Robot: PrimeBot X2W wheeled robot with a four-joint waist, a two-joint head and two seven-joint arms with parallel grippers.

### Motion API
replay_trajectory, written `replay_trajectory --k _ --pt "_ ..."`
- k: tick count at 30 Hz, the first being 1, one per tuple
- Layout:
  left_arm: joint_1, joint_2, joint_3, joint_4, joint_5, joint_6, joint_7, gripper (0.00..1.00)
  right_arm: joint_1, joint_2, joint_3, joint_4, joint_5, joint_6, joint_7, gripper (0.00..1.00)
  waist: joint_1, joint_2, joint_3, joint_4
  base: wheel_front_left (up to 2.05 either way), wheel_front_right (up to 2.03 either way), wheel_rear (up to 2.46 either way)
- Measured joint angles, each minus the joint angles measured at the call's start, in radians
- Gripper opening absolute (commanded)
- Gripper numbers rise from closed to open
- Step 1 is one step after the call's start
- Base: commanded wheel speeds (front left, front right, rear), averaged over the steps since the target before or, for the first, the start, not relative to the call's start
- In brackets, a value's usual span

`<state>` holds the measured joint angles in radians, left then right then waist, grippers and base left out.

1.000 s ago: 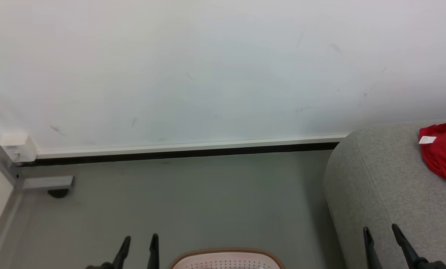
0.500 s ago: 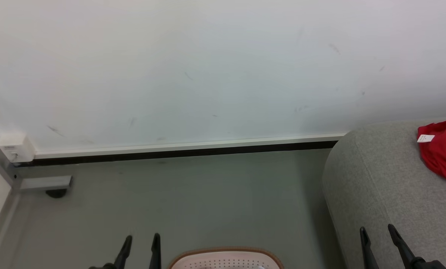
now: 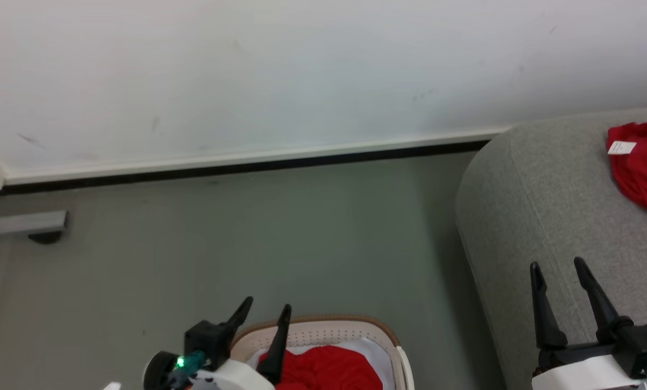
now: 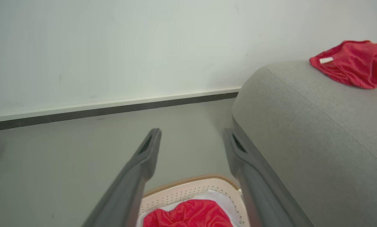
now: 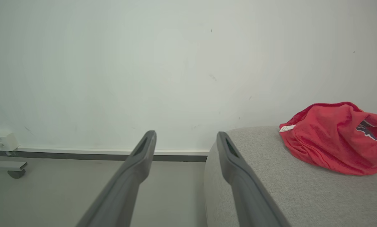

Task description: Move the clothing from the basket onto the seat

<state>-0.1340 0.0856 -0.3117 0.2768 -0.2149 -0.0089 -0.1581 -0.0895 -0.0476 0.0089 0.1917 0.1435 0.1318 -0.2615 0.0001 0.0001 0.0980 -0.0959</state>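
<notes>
Pale wall (image 3: 301, 81) and grey floor (image 3: 247, 233) back the scene. Red clothing (image 3: 328, 368) lies heaped in the basket (image 3: 323, 320) at the near middle, on top of a white cloth (image 3: 374, 346); whether that cloth is a garment or a liner is hard to tell. One more red garment (image 3: 645, 168) already lies on the seat (image 3: 545, 206) at the far right, well away from the basket. The left gripper (image 3: 267, 303) hangs over the basket's left rim, fingers spread and empty. The right gripper (image 3: 556, 263) is over the seat's near edge, also spread and empty. The next job is probably a reach down into the heap. A finger could catch the rim and shove or tip the light basket. A pinch on a loose fold alone could let the cloth slip on the way over and drop to the floor between basket and seat. A deep bite might drag the white cloth along.
</notes>
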Motion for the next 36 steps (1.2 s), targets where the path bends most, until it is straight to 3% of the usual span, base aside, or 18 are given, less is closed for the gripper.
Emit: replay_trajectory --k 14,26,36 --pt "-0.306 0.010 -0.161 0.359 0.099 -0.084 0.225 1.00 -0.206 -0.001 0.006 -0.111 0.036 0.000 0.000 1.00 0.0003 -0.0001 0.353 -0.078 0.00 0.00 0.00" --pt "-0.518 0.048 -0.151 0.641 0.121 -0.053 0.290 1.00 -0.331 -0.001 -0.020 -0.246 0.080 0.000 0.000 1.00 0.0002 -0.0001 0.637 -0.141 0.00 0.00 0.00" --pt "-0.659 0.055 -0.176 0.774 0.139 -0.052 0.253 1.00 -0.385 -0.001 -0.050 -0.333 0.124 0.000 0.000 1.00 0.0001 -0.0001 0.837 -0.153 0.00 0.00 0.00"
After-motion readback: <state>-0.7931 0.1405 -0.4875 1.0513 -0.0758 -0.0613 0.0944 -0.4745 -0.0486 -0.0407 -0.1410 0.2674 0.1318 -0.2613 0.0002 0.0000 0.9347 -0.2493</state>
